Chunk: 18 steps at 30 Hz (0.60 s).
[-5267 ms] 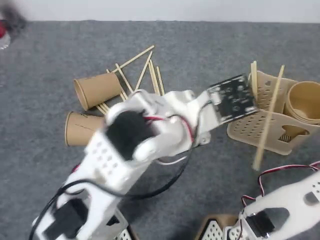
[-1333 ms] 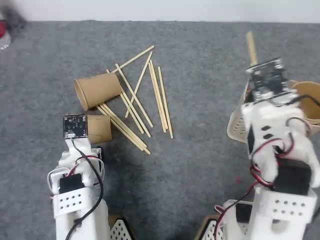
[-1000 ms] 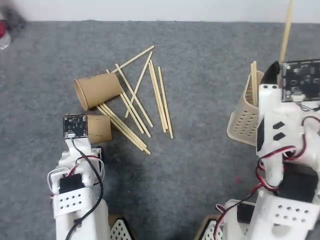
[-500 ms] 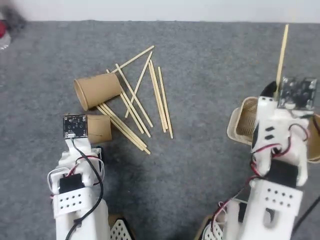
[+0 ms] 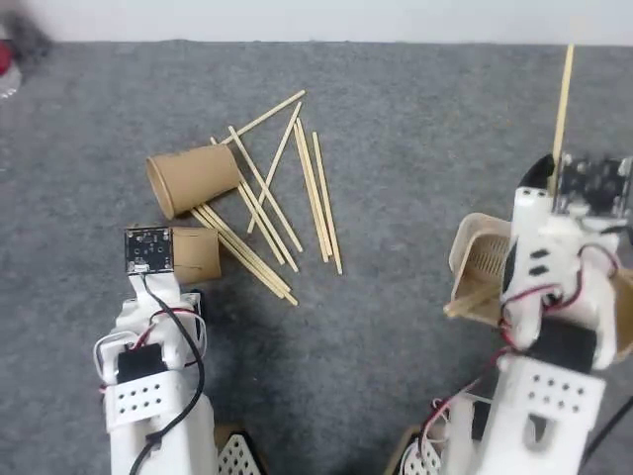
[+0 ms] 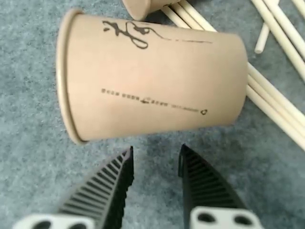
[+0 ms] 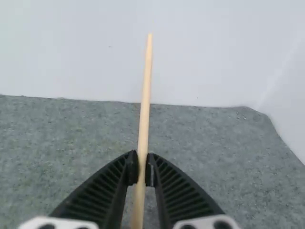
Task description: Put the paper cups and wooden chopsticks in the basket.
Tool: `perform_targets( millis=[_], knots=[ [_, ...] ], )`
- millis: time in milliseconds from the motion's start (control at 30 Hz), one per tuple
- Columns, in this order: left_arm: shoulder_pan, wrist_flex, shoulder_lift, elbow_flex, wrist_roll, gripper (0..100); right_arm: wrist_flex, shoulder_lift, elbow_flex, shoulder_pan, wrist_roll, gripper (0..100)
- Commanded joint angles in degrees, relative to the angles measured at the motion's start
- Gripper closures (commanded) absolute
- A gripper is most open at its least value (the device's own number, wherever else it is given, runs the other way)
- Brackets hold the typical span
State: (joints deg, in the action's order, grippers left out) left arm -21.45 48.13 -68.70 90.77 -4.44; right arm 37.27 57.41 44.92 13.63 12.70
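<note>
Wooden chopstick (image 7: 144,95) pinched in right fingers (image 7: 114,186), left fingers (image 6: 112,183) narrowly apart, empty

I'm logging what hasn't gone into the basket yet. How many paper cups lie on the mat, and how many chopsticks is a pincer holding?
Paper cups on the mat: 2
Chopstick held in the right pincer: 1
Total: 3

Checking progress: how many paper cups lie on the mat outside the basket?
2. One cup lies on its side beside the loose chopsticks; the other cup lies before the left gripper. More in the basket may be hidden by the right arm.
</note>
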Motion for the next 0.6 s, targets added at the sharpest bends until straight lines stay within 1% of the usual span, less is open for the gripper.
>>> perform_targets(
  millis=[0, 133, 300, 400, 567],
  knots=[
    [0.4, 0.4, -0.8, -0.7, 0.4, 84, 0.3, -6.2, -7.6, 2.2, 0.6, 99.1],
    [0.4, 0.4, -0.8, -0.7, 0.4, 84, 0.1, -11.2, -12.6, 3.1, 0.6, 99.1],
    [0.4, 0.4, -0.8, -0.7, 0.4, 84, -2.8, -16.0, -14.0, 3.8, 0.7, 99.1],
    [0.4, 0.4, -0.8, -0.7, 0.4, 84, -2.7, -16.5, -14.0, 4.1, 0.6, 99.1],
    [0.4, 0.4, -0.8, -0.7, 0.4, 84, 0.7, -13.3, -15.3, 3.9, 0.6, 99.1]
  ],
)
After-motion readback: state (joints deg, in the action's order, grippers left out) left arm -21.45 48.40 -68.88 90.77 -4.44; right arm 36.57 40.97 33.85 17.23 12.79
